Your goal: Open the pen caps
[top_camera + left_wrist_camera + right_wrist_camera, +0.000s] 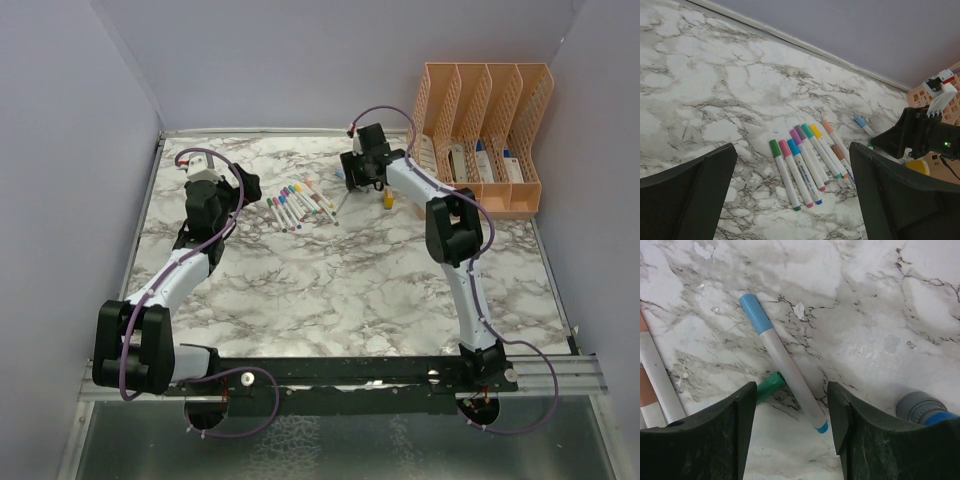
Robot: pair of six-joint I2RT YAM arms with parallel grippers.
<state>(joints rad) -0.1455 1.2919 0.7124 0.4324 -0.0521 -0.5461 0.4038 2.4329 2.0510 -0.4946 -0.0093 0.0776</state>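
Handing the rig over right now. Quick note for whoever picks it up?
Left end effector: open, empty, aimed at the row of pens on the table.
Right end effector: open, empty, over the blue-capped pen, one finger on either side; that pen lies apart from the row.
Done: nothing evident. Every cap visible in the row is on.
Unclear: a green piece under the blue-capped pen is half hidden, so it could be a pen or a loose cap.
Left: all caps.
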